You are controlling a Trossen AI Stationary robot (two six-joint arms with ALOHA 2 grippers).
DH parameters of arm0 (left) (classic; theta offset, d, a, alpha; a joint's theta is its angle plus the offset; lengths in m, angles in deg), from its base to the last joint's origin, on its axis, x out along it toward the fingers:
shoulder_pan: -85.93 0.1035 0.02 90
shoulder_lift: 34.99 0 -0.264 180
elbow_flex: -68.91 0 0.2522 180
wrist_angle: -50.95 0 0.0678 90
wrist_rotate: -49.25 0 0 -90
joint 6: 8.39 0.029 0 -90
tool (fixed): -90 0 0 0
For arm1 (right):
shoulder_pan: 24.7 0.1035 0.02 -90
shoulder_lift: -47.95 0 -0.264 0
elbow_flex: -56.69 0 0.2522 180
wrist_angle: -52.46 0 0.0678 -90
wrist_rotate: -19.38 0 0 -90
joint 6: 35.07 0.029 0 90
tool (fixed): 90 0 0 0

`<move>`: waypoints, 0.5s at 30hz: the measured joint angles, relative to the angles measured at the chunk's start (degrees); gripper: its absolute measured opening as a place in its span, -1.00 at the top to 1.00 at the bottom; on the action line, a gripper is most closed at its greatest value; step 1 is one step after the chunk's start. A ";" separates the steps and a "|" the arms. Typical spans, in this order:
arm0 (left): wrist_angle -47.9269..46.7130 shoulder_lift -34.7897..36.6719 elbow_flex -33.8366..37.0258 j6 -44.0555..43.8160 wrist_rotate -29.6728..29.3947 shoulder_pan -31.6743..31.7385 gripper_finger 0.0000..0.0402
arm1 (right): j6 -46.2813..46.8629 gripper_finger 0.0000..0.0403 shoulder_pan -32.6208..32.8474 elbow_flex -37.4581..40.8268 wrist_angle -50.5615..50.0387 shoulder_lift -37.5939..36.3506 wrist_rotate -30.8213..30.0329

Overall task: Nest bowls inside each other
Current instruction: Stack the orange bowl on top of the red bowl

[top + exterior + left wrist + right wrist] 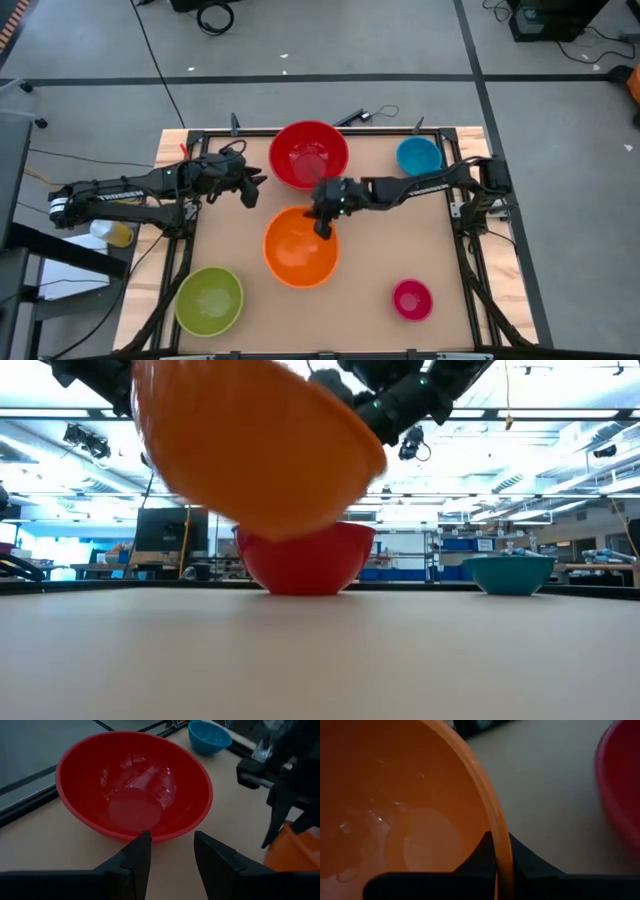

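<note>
My right gripper [325,224] is shut on the orange bowl [300,248], which hangs above the table's middle in the low view [260,450]. Just beyond it the red bowl [309,153] rests on its base near the far edge. My left gripper [170,857] stands open on the red bowl's left side, its fingers apart from the bowl's wall. The blue bowl [418,155] sits at the far right, the yellow-green bowl [209,299] at the near left and the pink bowl [411,299] at the near right. My right gripper pinches the orange bowl's rim [501,851] at its far right part, one finger [481,851] inside the bowl and one outside. The fingers slant down from the far right. The bowl is lifted clear of the table and hangs tilted [300,480].
The wooden table top [380,250] has a dark frame round it, with each arm's base at a side edge. Bare board lies between the orange and pink bowls. A cable [360,116] lies just past the far edge.
</note>
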 joint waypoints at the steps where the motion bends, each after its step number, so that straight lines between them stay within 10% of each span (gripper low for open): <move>1: 0.24 0.00 0.02 -1.62 -0.13 0.05 0.25 | -0.08 0.90 -0.78 0.00 0.79 -0.53 -0.01; 15: 8.15 0.07 0.00 -5.56 -4.12 1.68 0.25 | -6.94 0.91 -16.13 -0.09 11.05 -5.96 -7.89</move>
